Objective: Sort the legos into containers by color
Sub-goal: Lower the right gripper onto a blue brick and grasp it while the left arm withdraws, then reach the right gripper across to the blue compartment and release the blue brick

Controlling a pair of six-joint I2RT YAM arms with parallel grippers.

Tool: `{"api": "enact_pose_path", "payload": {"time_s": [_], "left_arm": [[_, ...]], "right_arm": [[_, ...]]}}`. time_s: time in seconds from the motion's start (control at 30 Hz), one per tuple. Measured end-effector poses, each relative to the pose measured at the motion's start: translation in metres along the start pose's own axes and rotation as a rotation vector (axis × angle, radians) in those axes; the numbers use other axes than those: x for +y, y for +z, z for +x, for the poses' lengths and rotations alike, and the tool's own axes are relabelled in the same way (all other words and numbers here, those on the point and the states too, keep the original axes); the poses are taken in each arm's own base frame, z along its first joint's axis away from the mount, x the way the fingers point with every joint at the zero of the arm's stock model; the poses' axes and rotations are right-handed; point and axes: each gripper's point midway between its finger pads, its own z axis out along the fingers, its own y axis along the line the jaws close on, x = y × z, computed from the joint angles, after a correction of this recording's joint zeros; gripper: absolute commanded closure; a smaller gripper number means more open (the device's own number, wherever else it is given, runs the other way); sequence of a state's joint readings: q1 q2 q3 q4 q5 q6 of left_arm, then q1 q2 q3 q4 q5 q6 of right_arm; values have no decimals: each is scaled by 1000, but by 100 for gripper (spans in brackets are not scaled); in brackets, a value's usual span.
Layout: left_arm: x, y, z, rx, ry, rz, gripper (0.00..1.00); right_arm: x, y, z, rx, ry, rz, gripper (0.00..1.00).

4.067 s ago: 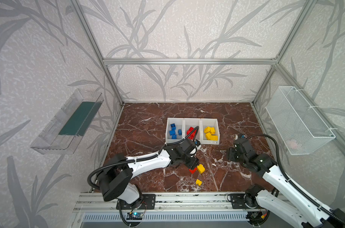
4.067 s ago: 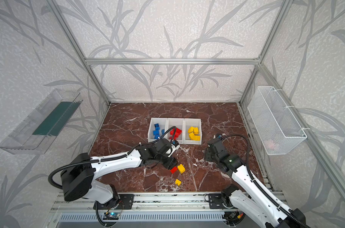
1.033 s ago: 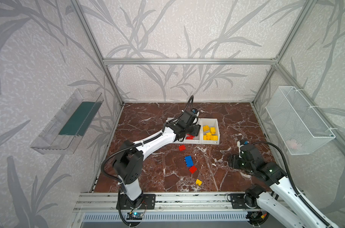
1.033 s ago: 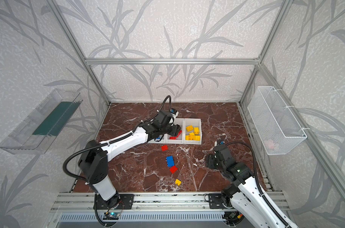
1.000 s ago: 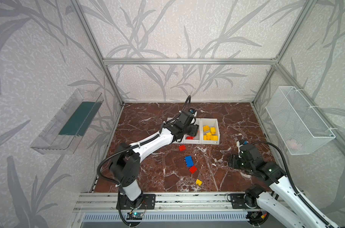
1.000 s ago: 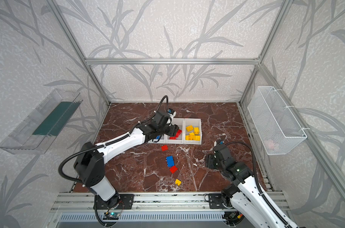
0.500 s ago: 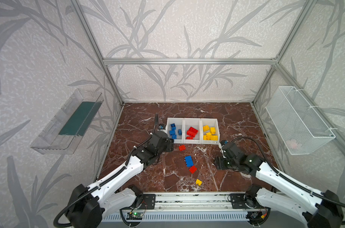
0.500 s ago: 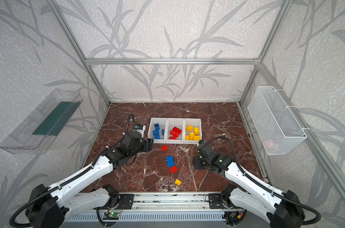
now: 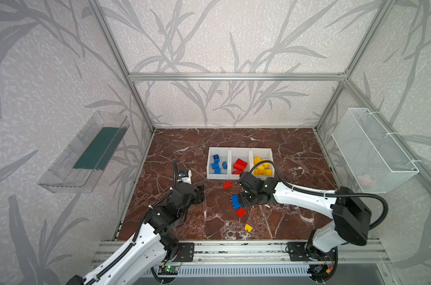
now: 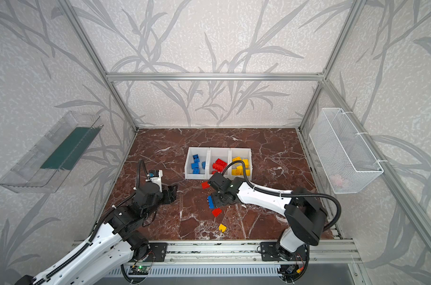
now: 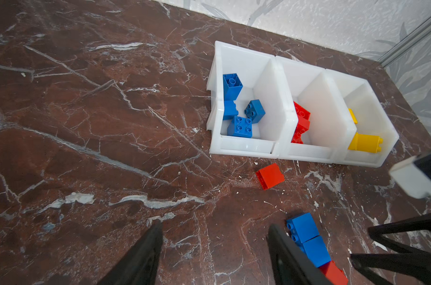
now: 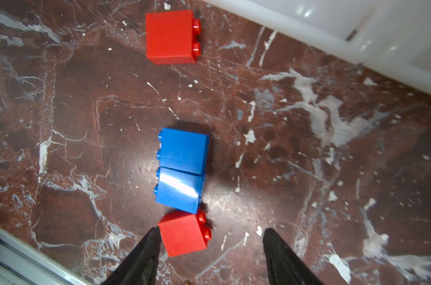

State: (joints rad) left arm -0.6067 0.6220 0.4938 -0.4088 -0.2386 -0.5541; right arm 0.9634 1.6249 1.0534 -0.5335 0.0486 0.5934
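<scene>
**Open-jawed over the stray bricks**

Finds the right gripper reaching across the middle, down by the loose pieces on the marble floor, jaws spread and gripping nothing. In the right wrist view, puts a small red brick just beside one jaw and partly in the gap. Just past it, sets two blue bricks on their sides, touching each other, the nearer one meeting the red at a corner. Farther on, leaves a second red brick alone, near the low front of the containers. Drops a lone yellow brick well apart from the rest, toward the aluminium rail.

Places the left gripper to the left of the containers, over bare floor, jaws likewise apart and empty.

Inside the row, in both top views: blue legos in the left bin, red legos in the middle, yellow legos in the right.
</scene>
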Motion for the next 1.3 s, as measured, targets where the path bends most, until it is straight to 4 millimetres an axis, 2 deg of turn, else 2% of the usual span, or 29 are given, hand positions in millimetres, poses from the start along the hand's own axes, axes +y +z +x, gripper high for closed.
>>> {"api": "enact_pose_path", "payload": {"time_s": [0.17,0.37,0.5,0.83,1.03,1.13,1.2,1.3], "left_arm": [[4,-1,6,6,-11,-3,30],[10,1,18,31,-15,-12,30],[9,2,22,40,-14,-6,29],[9,3,25,49,-12,-1,29],[9,3,25,47,-14,-1,29],[9,2,25,46,-16,0,29],[10,3,26,49,-22,-2,29],[11,4,30,59,-32,-1,30]], "right_arm": [[19,25,-15,20,-14,23,34],[18,46,-15,55,-10,76,36],[14,52,-12,73,-10,100,39],[22,64,-18,82,-26,121,60],[26,60,-22,81,-60,118,64],[37,47,-42,48,-105,94,63],[50,31,-70,-8,-136,67,64],[72,5,-123,-126,-168,11,63]]}}
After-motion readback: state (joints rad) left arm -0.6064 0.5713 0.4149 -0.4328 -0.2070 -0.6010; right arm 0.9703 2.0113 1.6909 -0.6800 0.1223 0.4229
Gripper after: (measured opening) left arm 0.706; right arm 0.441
